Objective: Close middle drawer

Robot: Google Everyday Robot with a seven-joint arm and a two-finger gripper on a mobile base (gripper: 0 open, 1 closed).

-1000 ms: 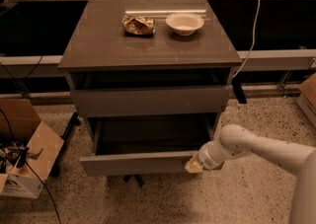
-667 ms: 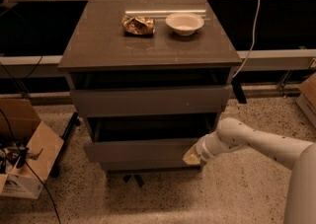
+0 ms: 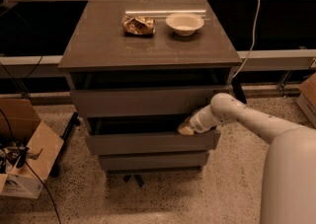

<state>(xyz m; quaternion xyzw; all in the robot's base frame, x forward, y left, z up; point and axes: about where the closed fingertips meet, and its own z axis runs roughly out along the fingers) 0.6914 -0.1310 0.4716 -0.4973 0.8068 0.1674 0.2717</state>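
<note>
- The cabinet (image 3: 148,50) stands in the middle of the view, with three drawer fronts stacked below its flat brown top.
- The middle drawer (image 3: 143,144) is found just below centre, at about 6 o'clock. It sits between the top drawer front (image 3: 133,102) at its 12 o'clock and the lowest drawer front (image 3: 153,161) at its 6 o'clock.
- A dark gap is seen above the middle drawer's front panel, so the drawer is judged to be a little way out and not fully shut.
- The gripper (image 3: 185,129) is placed at about 4 o'clock from the centre of the view. It lies against the upper edge of the middle drawer's front panel, towards the panel's 2 o'clock corner.
- Whether the gripper is open or closed cannot be told, and nothing is seen to be held in it.
- The arm (image 3: 247,117) is reached in from 4 o'clock, and its white speckled body fills the lower right corner.
- On the cabinet top, a pale bowl (image 3: 184,23) is set at about 1 o'clock, with a crumpled snack bag (image 3: 138,24) near it at its 9 o'clock, apart from it.
- A shiny bar (image 3: 165,13) is laid along the back of the top, at 12 o'clock from both.
- A white cable (image 3: 255,30) is hung down past the cabinet at 2 o'clock.
- An open cardboard box (image 3: 29,144) is seen on the speckled floor (image 3: 163,198) at 8 o'clock, with cables in and beside it.
</note>
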